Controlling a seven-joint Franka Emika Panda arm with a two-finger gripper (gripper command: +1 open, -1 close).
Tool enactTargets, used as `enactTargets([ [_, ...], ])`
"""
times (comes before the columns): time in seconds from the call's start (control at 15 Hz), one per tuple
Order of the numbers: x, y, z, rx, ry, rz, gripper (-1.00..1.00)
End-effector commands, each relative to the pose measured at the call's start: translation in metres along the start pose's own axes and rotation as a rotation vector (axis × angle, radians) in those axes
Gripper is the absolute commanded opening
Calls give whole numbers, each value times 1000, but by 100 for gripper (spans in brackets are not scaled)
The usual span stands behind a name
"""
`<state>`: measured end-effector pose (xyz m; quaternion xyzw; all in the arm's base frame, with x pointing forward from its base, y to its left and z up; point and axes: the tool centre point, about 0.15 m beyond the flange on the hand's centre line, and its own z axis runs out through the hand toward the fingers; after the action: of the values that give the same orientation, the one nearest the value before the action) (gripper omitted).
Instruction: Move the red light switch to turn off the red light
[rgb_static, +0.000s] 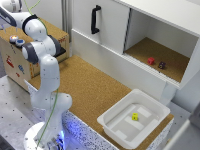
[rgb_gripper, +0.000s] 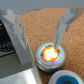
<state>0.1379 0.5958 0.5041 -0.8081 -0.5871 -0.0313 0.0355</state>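
In the wrist view the red light (rgb_gripper: 50, 54) glows orange inside its silver-grey rim. It sits on the cork-coloured top of the wooden box (rgb_static: 15, 60). My gripper (rgb_gripper: 40, 46) is open and empty just above it, with one finger (rgb_gripper: 17, 32) beside the lamp and the other finger (rgb_gripper: 62, 27) over its far side. The blue twin cap (rgb_gripper: 66, 78) shows at the frame's edge. In the exterior view the red light (rgb_static: 13, 38) and blue cap (rgb_static: 20, 42) sit on the box top at the left. A small red mark (rgb_static: 10, 62) is on the box front; I cannot tell whether it is the switch.
The arm's base (rgb_static: 47, 125) stands at the front left of the cork table (rgb_static: 95, 90). A white cabinet with a black handle (rgb_static: 95, 19) holds a red block (rgb_static: 150, 61) and a dark block (rgb_static: 161, 65). A white tray (rgb_static: 150, 127) holds a yellow block (rgb_static: 134, 116).
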Motion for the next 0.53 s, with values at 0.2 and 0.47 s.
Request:
enactTargets([
  [0.2, 15, 10, 31, 35, -62, 60, -100],
  [0.47, 22, 21, 41, 27, -44, 60, -100],
])
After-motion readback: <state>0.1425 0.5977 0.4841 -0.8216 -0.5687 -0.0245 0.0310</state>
